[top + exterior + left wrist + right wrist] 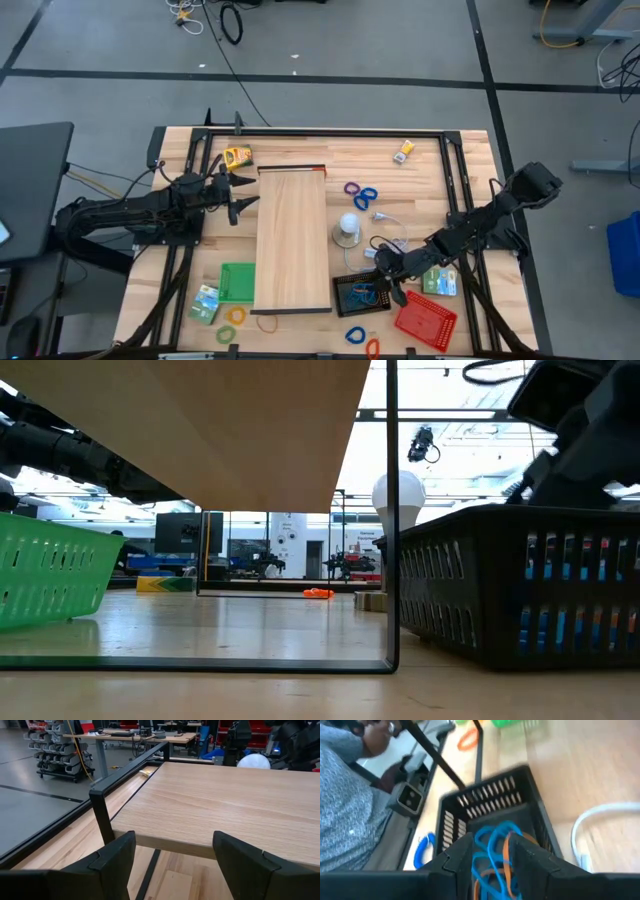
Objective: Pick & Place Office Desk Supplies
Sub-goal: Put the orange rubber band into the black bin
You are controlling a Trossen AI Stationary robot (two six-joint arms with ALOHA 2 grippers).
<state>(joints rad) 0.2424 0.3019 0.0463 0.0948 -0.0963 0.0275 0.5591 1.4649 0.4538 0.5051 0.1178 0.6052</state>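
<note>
**Right fingers parted over the black tray, clips beneath them**

The right gripper (pixel 490 857) hangs over the black mesh tray (pixel 470 807), and its two dark fingers (pixel 457 857) stand a narrow gap apart, clasping nothing. In that gap, down in the tray, lies a tangle of blue loop-shaped clips (pixel 492 845) with an orange loop (pixel 506 852) threaded through; whether the fingertips touch them I cannot tell. Beyond the fingers the tray's slatted wall rises, and past it a black frame bar crosses the pale table. Outside the tray, to one side of the fingers, a blue coiled band (pixel 422 847) sits on the table edge, close to a person's grey sleeve (pixel 345 795). On the other side a white cable (pixel 600 817) curves over bare wood.

From above, the right gripper (pixel 392 268) sits at the tray's (pixel 362 294) edge, with the red mesh tray (pixel 426 320) and a small green card box (pixel 440 281) just beside it; room there is tight.

The left gripper (pixel 172 860) is spread wide and empty, its fingers (pixel 112 857) level with the near edge of the long pale wooden board (pixel 225 805), apart from it. Open board stretches ahead.
</note>
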